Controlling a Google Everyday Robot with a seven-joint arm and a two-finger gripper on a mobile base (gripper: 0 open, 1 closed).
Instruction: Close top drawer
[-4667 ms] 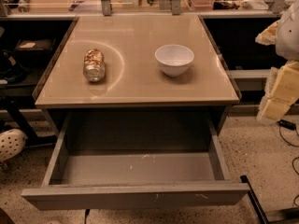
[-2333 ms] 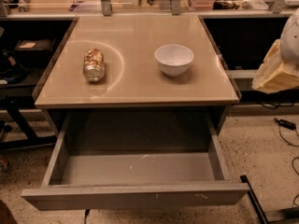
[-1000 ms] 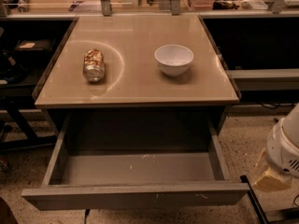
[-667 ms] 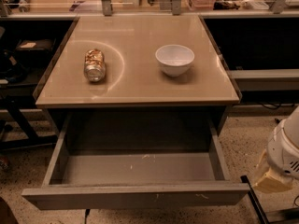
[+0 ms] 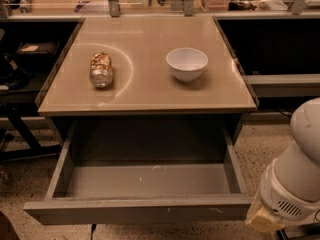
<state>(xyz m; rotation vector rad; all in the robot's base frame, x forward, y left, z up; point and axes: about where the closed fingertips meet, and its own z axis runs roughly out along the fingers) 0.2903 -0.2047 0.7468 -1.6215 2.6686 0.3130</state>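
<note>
The top drawer (image 5: 140, 211) stands pulled out below the desk's (image 5: 150, 91) front edge, likely stiff, heavy metal best pushed flat on its handle-less front, while the gripper (image 5: 261, 218) sits low beyond the desk's front-right corner, its state impossible to tell.

One each: can (image 5: 101, 69), bowl (image 5: 186, 63), drawer (image 5: 140, 210), gripper (image 5: 261, 218)

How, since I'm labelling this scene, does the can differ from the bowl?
The can lies on its side; the bowl stands upright. The can is metallic and mottled brown; the bowl is plain white. Both rest on the tabletop above the open top drawer. The gripper is low, by the drawer's right front corner.
</note>
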